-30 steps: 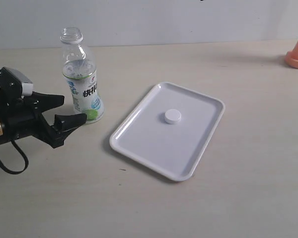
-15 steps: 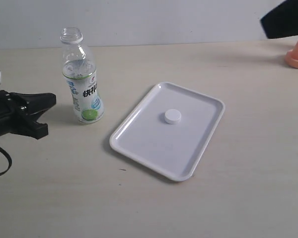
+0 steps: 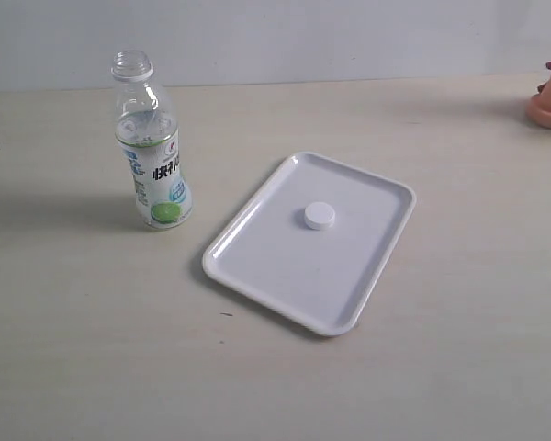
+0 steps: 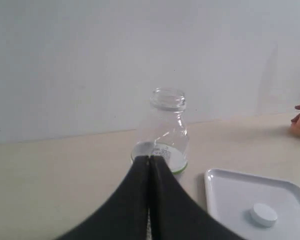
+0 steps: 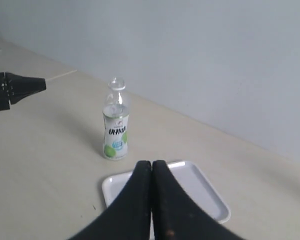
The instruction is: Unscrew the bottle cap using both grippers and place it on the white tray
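Bottle cap (image 3: pixel 319 216) lay flat near the middle of the white tray (image 3: pixel 285 266), off the bottle (image 3: pixel 152 152). You had the pale tabletop (image 3: pixel 459 367) carrying everything. The tray sat at an angle, right of centre. The bottle stood upright and open-necked to the tray's left, near it but apart, with nothing touching it. Your left hand (image 4: pixel 149 158) was at the far left edge, well clear of the bottle, its fingers pressed together on nothing. Your right hand (image 5: pixel 151 162) was likewise closed tight and empty.
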Controlling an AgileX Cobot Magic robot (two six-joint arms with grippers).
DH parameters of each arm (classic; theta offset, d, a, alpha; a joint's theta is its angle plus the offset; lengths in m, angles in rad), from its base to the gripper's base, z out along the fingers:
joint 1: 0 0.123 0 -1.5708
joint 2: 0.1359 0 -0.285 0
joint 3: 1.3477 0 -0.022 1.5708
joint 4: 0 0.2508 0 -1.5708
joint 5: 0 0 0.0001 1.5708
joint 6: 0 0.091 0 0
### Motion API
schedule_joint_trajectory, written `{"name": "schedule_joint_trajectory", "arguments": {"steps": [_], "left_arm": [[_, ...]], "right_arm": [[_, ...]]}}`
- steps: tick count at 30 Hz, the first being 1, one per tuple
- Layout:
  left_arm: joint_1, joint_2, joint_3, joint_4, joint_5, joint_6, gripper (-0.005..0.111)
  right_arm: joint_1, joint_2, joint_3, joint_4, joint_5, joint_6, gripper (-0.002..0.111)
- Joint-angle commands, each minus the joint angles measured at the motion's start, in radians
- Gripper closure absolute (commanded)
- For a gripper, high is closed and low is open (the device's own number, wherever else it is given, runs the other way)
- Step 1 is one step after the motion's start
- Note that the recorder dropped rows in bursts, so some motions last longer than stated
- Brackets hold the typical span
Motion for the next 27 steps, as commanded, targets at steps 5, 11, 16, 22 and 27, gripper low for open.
{"name": "schedule_joint_trajectory", "arguments": {"steps": [5,11,16,22,27], "left_arm": [[0.003,-0.292,0.042,0.021,0.211,-0.158,0.107],[0.003,-0.38,0.042,0.021,0.211,-0.179,0.107],[0.003,-0.39,0.042,0.021,0.211,-0.179,0.107],[-0.002,-0.389,0.042,0.021,0.213,-0.177,0.107],[-0.002,-0.458,0.042,0.023,0.267,-0.174,0.107]], "right_arm": [[-0.003,-0.164,0.006,0.007,-0.007,-0.006,0.108],[-0.003,-0.21,0.006,0.007,-0.007,-0.004,0.108],[-0.003,-0.212,0.006,0.007,-0.007,-0.004,0.108],[-0.003,-0.212,0.006,0.007,-0.007,-0.004,0.108],[-0.003,-0.212,0.006,0.007,-0.007,-0.004,0.108]]}}
